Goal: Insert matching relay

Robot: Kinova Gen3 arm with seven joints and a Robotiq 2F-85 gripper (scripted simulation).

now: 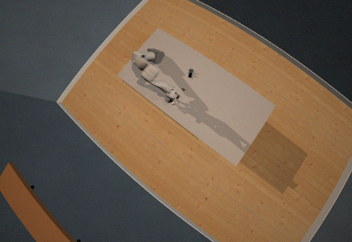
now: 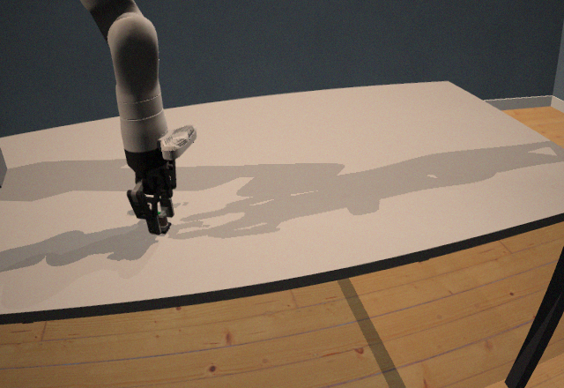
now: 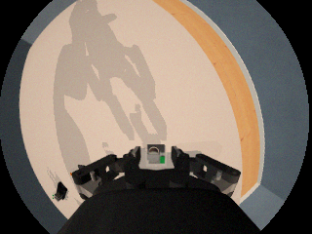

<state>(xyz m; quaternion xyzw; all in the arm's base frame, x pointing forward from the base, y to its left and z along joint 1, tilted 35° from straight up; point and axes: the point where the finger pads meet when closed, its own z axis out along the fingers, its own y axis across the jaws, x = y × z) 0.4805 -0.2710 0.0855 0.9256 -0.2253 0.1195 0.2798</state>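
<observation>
One green-buttoned relay [image 2: 163, 220] [image 3: 155, 155] stands between the two fingers of my claw [image 2: 162, 223] [image 3: 155, 152], which are part way apart, near the table's edge [image 2: 282, 283].

Top: high, far, facing down; exterior: nearer, sidelong; wrist: close; all share tabletop [image 1: 227, 103] [image 2: 364, 123] [image 3: 185, 88].

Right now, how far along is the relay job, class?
Done: the part-open gripper is down around the green relay, matching green at the rack.
In hand: nothing gripped; gaps show beside the relay.
Left: gripping, carrying and pressing it into the rack, which stands apart.
</observation>
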